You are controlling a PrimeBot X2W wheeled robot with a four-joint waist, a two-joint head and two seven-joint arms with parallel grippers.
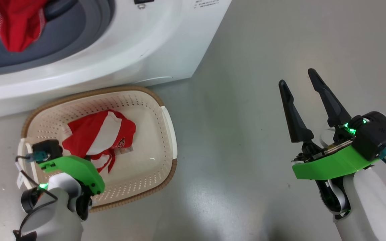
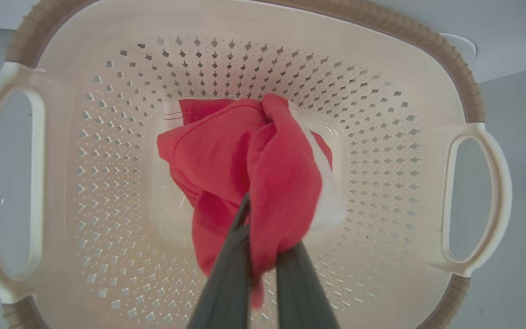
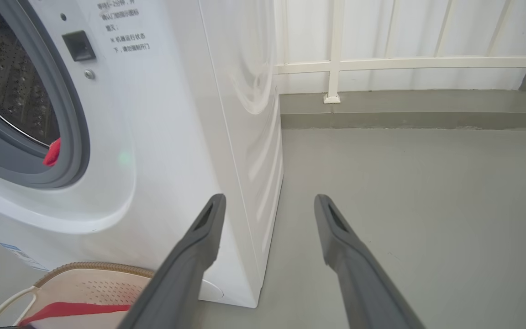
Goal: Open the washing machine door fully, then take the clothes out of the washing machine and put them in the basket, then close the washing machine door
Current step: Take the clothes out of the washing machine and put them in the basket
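Left pincer (image 2: 265, 228) is clamped on a red and white garment (image 2: 254, 169), both dark fingers pinched together on a fold of the cloth. It hangs over the middle of the basket (image 2: 372, 87). From the head view the cloth bunches down inside the basket walls, though I cannot tell whether its lower end rests on the bottom. The basket sits on the floor (image 1: 246, 134), just in front of the washing machine (image 1: 146, 43).

I judge this to be the drop-off part of the unloading step: the piece is over its target and only needs letting go. My next move is to spread the left fingers and lift the arm straight up, so the cloth falls free and does not snag on a fingertip or drag over the rim.

Unloading is not finished. A second red garment (image 1: 18, 26) droops over the grey rubber ring (image 1: 62, 36) at the drum mouth, so I need another reach up there.

The right pincer (image 1: 296, 76) is well apart from all this, fingers spread wide and holding nothing, above bare floor beside the machine. It could take that piece. Closing the door comes last.
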